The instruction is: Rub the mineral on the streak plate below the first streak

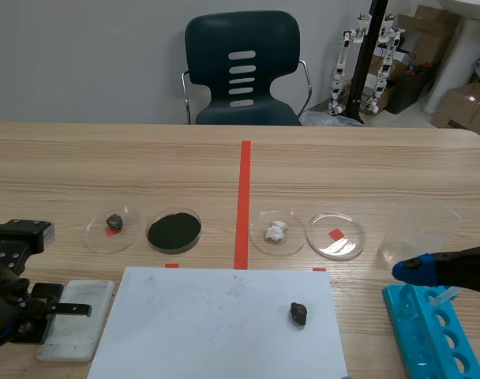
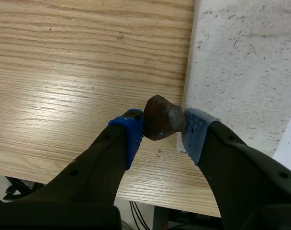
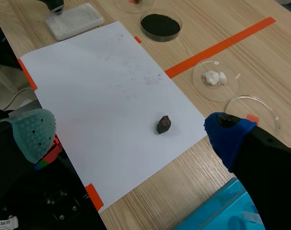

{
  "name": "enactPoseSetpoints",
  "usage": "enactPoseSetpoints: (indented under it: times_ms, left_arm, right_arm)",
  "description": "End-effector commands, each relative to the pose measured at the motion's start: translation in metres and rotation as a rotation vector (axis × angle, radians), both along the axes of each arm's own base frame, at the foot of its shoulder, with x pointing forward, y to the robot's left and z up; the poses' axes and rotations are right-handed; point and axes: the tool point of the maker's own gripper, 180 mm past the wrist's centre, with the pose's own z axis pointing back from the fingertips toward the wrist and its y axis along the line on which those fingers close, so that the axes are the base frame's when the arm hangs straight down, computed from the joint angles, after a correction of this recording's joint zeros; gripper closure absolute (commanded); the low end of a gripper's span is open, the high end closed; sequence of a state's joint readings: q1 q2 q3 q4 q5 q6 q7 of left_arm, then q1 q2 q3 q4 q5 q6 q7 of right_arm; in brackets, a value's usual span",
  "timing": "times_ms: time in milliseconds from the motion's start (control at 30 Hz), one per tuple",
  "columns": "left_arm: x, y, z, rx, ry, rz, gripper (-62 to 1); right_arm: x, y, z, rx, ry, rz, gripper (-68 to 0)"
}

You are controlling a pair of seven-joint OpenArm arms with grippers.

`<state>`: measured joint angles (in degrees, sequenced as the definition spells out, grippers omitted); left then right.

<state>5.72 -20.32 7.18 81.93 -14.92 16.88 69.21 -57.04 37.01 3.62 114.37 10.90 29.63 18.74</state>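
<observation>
My left gripper [image 2: 163, 133] is shut on a dark reddish-brown mineral [image 2: 162, 117], pinched between its blue pads. The mineral hangs at the near long edge of the white streak plate [image 2: 246, 72], half over bare wood; whether it touches the plate I cannot tell. The plate's surface is speckled with fine dark marks. In the scene view the plate [image 1: 70, 324] lies at the front left, with the left gripper [image 1: 80, 309] across it. My right gripper [image 3: 131, 136] stands open and holds nothing, hovering at the front right [image 1: 414, 271].
White paper sheet [image 1: 216, 324] with a dark rock [image 1: 298, 313] lies front centre. Behind it stand dishes: a rock [image 1: 114, 225], black powder [image 1: 174, 230], white pieces [image 1: 277, 231], one empty [image 1: 336, 235]. Clear beaker [image 1: 418, 229] and blue tube rack [image 1: 429, 335] sit right.
</observation>
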Motion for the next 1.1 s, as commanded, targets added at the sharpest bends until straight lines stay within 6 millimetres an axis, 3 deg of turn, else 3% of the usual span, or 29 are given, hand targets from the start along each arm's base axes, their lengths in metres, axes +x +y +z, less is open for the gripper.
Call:
enactPoseSetpoints:
  times_ms: [0, 333, 567, 667, 933, 1067]
  left_arm:
    - [0.002, -0.002, 0.002, -0.016, -0.005, 0.000, -14.1]
    - [-0.005, -0.053, -0.006, -0.266, 0.005, -0.085, -14.1]
    - [-0.006, -0.067, -0.004, -0.340, 0.007, -0.117, -14.1]
    - [-0.005, -0.056, -0.006, -0.285, 0.009, -0.103, -14.1]
    - [-0.007, -0.004, -0.004, -0.008, 0.018, -0.017, -14.0]
    - [-0.006, 0.005, -0.002, 0.044, 0.012, -0.009, -14.0]
  right_arm:
    - [0.001, 0.001, 0.004, 0.013, -0.009, 0.007, -67.9]
    - [0.001, 0.001, 0.004, 0.013, -0.009, 0.007, -67.9]
    - [0.001, 0.001, 0.004, 0.013, -0.009, 0.007, -67.9]
    - [0.001, 0.001, 0.004, 0.013, -0.009, 0.007, -67.9]
    - [0.001, 0.001, 0.004, 0.013, -0.009, 0.007, -67.9]
    - [0.001, 0.001, 0.004, 0.013, -0.009, 0.007, -67.9]
